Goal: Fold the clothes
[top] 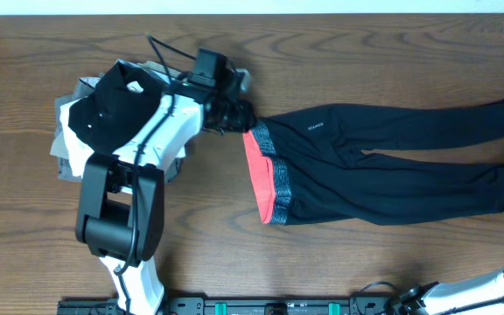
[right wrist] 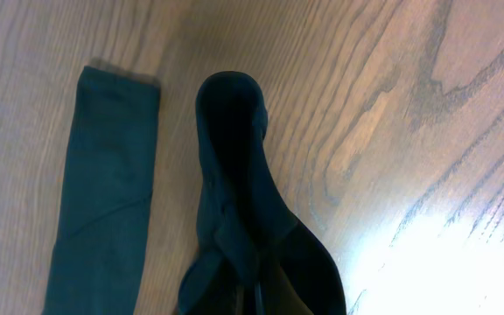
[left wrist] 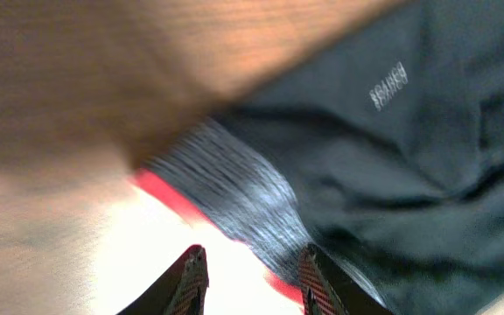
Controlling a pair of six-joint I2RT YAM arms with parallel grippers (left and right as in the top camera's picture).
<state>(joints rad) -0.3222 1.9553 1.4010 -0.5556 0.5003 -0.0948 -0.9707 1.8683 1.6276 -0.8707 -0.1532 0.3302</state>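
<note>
Looking down, leggings stretch rightward across the counter, waistband beside the left gripper; a garment pile sits left. Left wrist: jaws spread over waistband, white logo unreadable. Right wrist: leg cuffs; right gripper's jaws cannot be told.

The leggings stretched across your worktop, the coral and grey waistband at the left end and the legs running right. Your left pincer sat at the waistband's upper corner, its arm reaching over a black shirt piled on pale garments.
</note>
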